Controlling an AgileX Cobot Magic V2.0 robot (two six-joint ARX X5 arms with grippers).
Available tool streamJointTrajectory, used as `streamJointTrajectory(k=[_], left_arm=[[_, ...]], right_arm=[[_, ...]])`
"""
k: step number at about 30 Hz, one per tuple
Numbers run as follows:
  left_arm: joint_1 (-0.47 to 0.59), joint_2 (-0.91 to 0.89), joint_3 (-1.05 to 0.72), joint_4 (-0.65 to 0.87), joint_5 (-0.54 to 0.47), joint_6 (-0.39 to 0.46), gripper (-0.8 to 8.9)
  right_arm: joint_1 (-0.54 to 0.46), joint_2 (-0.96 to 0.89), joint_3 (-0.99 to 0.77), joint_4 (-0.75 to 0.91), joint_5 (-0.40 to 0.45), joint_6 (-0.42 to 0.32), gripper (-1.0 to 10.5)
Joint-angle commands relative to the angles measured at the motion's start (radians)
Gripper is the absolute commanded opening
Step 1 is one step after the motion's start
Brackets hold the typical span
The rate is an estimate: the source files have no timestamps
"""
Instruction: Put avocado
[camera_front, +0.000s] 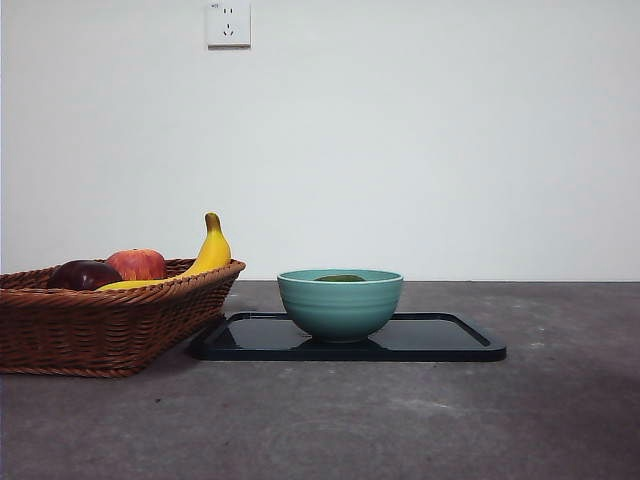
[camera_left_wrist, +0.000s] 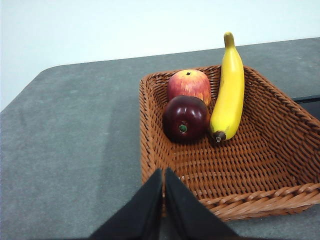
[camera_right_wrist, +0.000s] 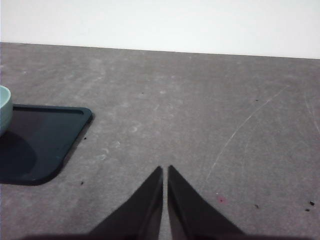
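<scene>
Green avocado (camera_front: 340, 278) sits in the bowl (camera_front: 340, 305) on the tray (camera_front: 440, 340); firm, light, slightly bumpy, best gripped across its middle; my left claw (camera_left_wrist: 163, 172) and right claw (camera_right_wrist: 165, 170) are closed, empty.

Avocado (camera_front: 340, 278) barely showing inside teal bowl (camera_front: 340, 305) on black tray (camera_front: 440, 340), wicker basket (camera_front: 100, 325) alongside.

No readable text, label, brand or number is showing in any view. A white wall socket (camera_front: 228, 23) is carrying a tiny mark at its top left corner, too small to read, and nothing else is bearing any print.
</scene>
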Motion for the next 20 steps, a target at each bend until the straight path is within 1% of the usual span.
streamJointTrajectory(k=[1, 6, 20], left_arm=[[0.001, -0.002, -0.020, -0.009, -0.002, -0.009, 0.08], [0.001, -0.002, -0.020, -0.009, -0.002, -0.009, 0.08], [0.001, -0.002, -0.021, -0.009, -0.002, -0.009, 0.08]], right_arm=[[0.014, -0.003, -0.006, -0.008, 0.000, 0.018, 0.1], [0.033, -0.003, -0.006, 0.007, 0.000, 0.018, 0.1], [0.034, -0.003, -0.006, 0.010, 0.000, 0.018, 0.1]])
